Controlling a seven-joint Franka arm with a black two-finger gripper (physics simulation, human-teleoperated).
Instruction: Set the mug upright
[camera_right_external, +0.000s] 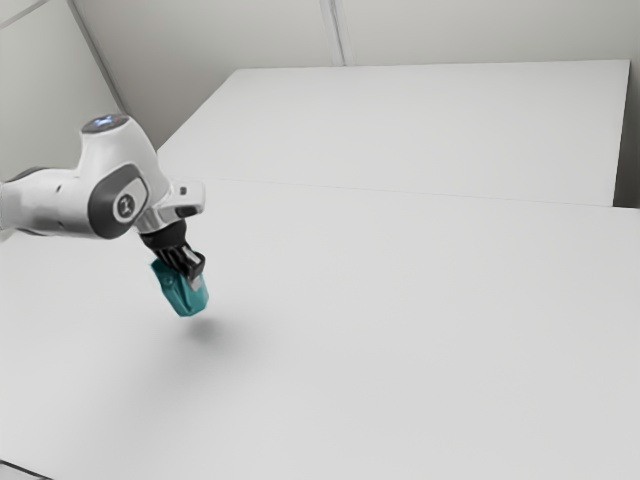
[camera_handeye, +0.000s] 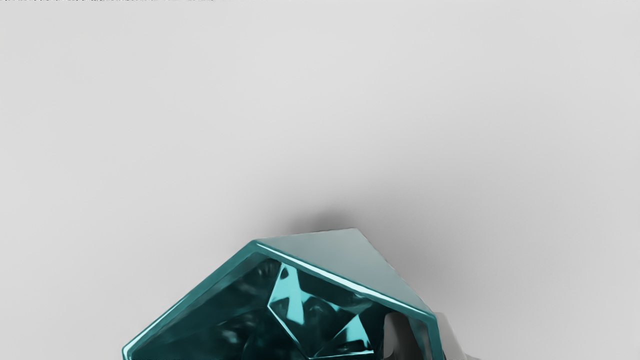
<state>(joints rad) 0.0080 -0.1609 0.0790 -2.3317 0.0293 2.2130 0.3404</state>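
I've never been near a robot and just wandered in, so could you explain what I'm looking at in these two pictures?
The machine is a single robot arm, ending in a black hand with two fingers. These are computer-made pictures, not photographs.

The exterior view is taken from beside the arm, which reaches in from that view's left over a pale table. The wrist view comes from a camera riding on the arm's hand, looking down past its own fingertips.

The hand is holding a teal, many-sided mug, pinched by its wall: one finger is inside, the other outside. The mug is tilted and seems to be off the table, with a soft shadow on the surface below.
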